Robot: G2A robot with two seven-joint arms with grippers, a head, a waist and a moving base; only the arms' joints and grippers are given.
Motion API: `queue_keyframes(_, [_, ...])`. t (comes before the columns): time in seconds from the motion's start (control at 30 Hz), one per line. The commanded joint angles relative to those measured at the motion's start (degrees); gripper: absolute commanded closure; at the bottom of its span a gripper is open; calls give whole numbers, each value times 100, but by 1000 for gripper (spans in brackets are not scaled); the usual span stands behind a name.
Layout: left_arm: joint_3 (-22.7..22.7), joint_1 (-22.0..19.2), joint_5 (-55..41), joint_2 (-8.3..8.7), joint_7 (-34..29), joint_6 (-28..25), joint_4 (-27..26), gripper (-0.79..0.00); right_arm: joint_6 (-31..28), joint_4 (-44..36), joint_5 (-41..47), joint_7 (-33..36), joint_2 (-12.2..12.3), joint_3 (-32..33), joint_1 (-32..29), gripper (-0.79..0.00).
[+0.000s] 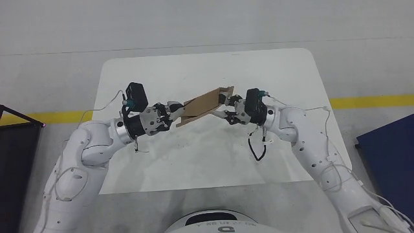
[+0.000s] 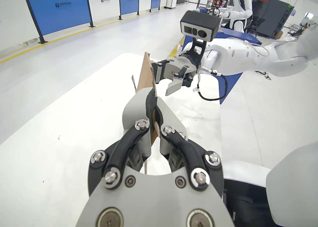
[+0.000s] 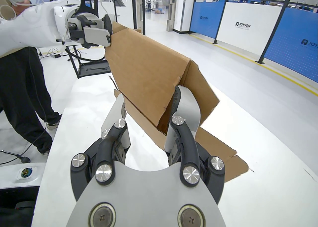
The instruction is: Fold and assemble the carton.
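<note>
Top view: the carton (image 1: 206, 103), tilted, spans the left tool (image 1: 173, 111) and right tool (image 1: 228, 113) over the middle of the table (image 1: 194, 162). Left wrist view: the left tool (image 2: 154, 104) is clenched on the carton's near edge; the right tool (image 2: 165, 81) stands spread at the far end. Right wrist view: the right tool (image 3: 151, 101) is released, one finger (image 3: 186, 104) tucked inside the part-opened carton, while the left tool (image 3: 109, 33) pinches its far corner

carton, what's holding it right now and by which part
The left gripper is shut on the carton's edge at one end. The right gripper is open, straddling a wall at the other end.
</note>
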Motion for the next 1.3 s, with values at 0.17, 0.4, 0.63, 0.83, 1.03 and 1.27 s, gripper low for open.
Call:
queue_keyframes(0.17, [23,52,176,16,82,13,-35,0,-403,114,77,-203,28,-155,74,-231])
queue_keyframes(0.4, [4,128,329,36,142,70,-93,0,-403,162,-44,-352,136,-456,184,-77])
queue_keyframes(0.63, [-19,221,490,54,190,193,-140,-551,-403,230,44,-539,252,-562,218,0])
queue_keyframes(0.83, [-94,304,544,58,192,670,-50,-785,460,112,-95,-389,318,-230,39,0])
queue_keyframes(1.03, [-237,462,1216,105,113,665,200,-785,1158,-569,45,-803,402,304,-579,0])
queue_keyframes(1.27, [427,260,1551,4,182,1389,501,-785,770,-1043,104,-1179,402,262,-827,0])
